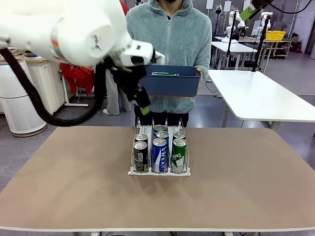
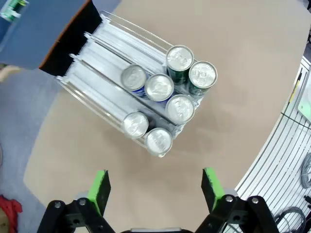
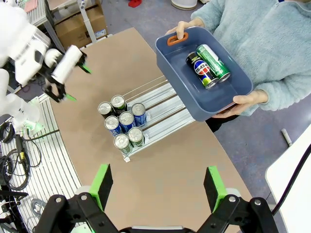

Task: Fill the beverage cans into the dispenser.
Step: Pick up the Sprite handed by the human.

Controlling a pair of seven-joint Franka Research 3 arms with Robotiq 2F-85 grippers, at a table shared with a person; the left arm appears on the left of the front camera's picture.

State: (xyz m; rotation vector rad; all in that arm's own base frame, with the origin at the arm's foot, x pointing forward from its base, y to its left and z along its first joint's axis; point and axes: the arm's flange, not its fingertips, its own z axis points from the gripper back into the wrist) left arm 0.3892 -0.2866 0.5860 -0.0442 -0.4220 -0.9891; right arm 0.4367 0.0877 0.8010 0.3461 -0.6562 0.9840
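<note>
Here, seven silver-topped aluminium cans [image 1: 159,155], black, blue-and-white and green, fill the front of a white three-lane wire rack [image 1: 159,172] on the tabletop [image 1: 74,187]; left end effector [image 2: 155,174] and right end effector [image 3: 157,169] gape empty. At twelve o'clock, a dark blue plastic bin [image 1: 172,86] holds two more.

Behind your tan surface [image 1: 64,187] you see smooth grey floor [image 1: 209,115], a long white table [image 1: 261,96] on the right, a white ribbed cylindrical appliance [image 1: 17,105] on the left, and a yellow plastic crate [image 1: 275,35] far back.
</note>
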